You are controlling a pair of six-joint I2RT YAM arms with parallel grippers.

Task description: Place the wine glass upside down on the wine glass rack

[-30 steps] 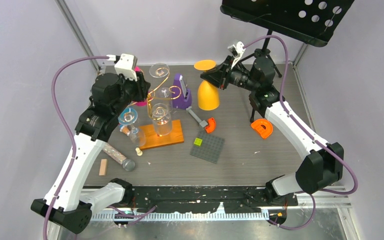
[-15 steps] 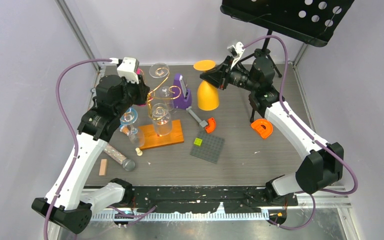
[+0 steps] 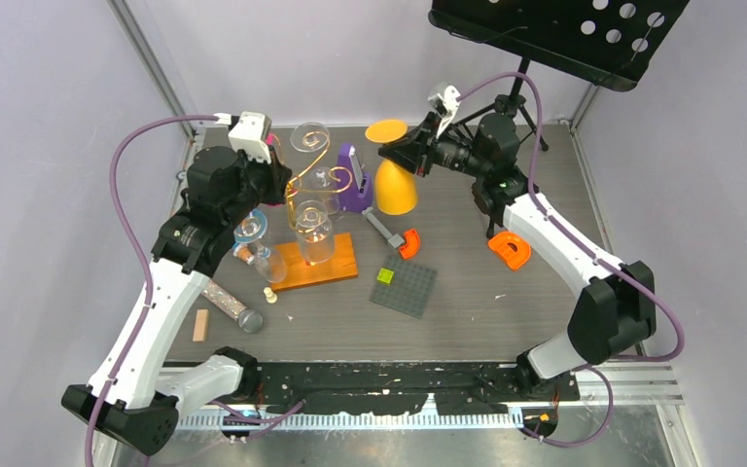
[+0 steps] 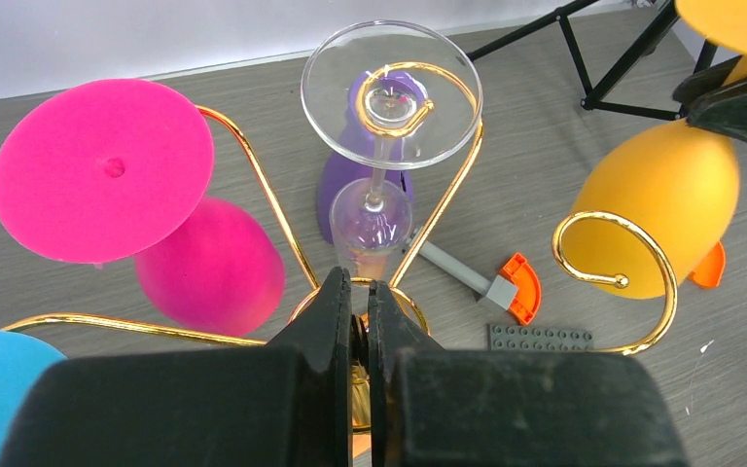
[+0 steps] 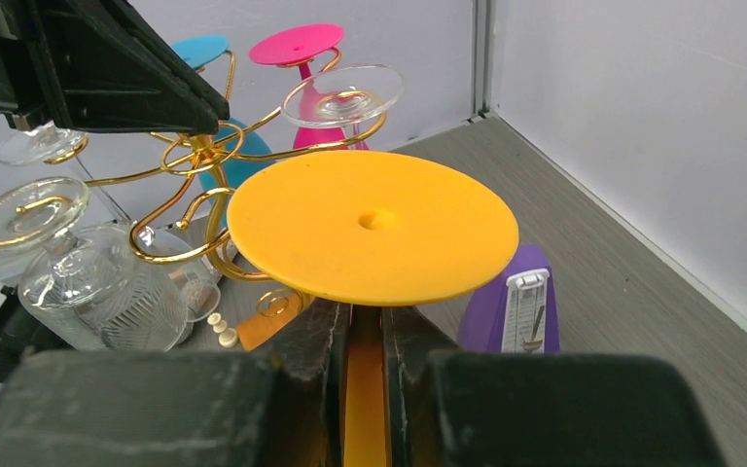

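The wine glass rack [image 3: 303,182] is gold wire with scroll arms on an orange base [image 3: 338,267]. Clear, pink and blue glasses hang on it upside down. My left gripper [image 3: 278,181] is shut on the rack's central stem, which shows as gold between its tips in the left wrist view [image 4: 361,304]. My right gripper [image 3: 404,154] is shut on the stem of an orange wine glass [image 3: 396,190], held upside down just right of the rack with its foot [image 5: 373,226] on top. An empty gold scroll [image 4: 632,282] lies beside the orange bowl [image 4: 661,209].
A purple metronome [image 3: 353,182] stands between rack and orange glass. Two orange curved pieces [image 3: 512,249] [image 3: 409,243], a grey baseplate [image 3: 404,288], a glittery tube [image 3: 229,304] and a wooden block [image 3: 200,324] lie on the table. A black music stand [image 3: 564,34] hangs over the back right.
My right gripper has carried the orange glass a little left, closer to the rack. My left arm shifted slightly at the rack and has since held still.
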